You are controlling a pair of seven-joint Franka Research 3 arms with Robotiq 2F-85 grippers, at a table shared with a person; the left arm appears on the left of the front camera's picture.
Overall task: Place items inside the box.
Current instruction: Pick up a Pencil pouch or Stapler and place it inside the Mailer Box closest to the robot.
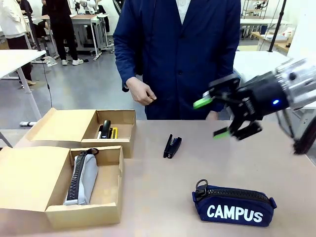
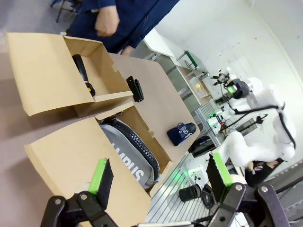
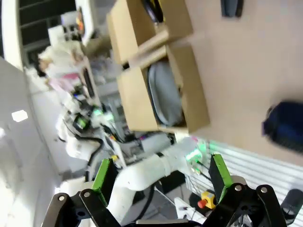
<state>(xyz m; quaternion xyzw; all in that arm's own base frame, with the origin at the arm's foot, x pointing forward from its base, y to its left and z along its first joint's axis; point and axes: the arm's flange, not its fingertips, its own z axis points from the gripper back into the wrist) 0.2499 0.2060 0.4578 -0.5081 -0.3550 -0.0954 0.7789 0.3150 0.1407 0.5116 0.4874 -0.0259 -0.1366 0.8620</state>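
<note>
Two open cardboard boxes stand at the table's left. The far box holds a black-and-white marker pen and a yellow utility knife. The near box holds the grey zip pouch. A black stapler lies mid-table, and the navy "CAMPUS" pouch lies near the front edge. My right gripper hangs open and empty in the air, above and behind the navy pouch. In the left wrist view my left gripper is open and empty, held up off to the side of the near box with its grey pouch.
A person in a dark blue coat stands at the far side, one hand loosely curled above the table edge behind the far box. Both boxes have flaps folded out to the left. Bare tabletop lies between the stapler and the navy pouch.
</note>
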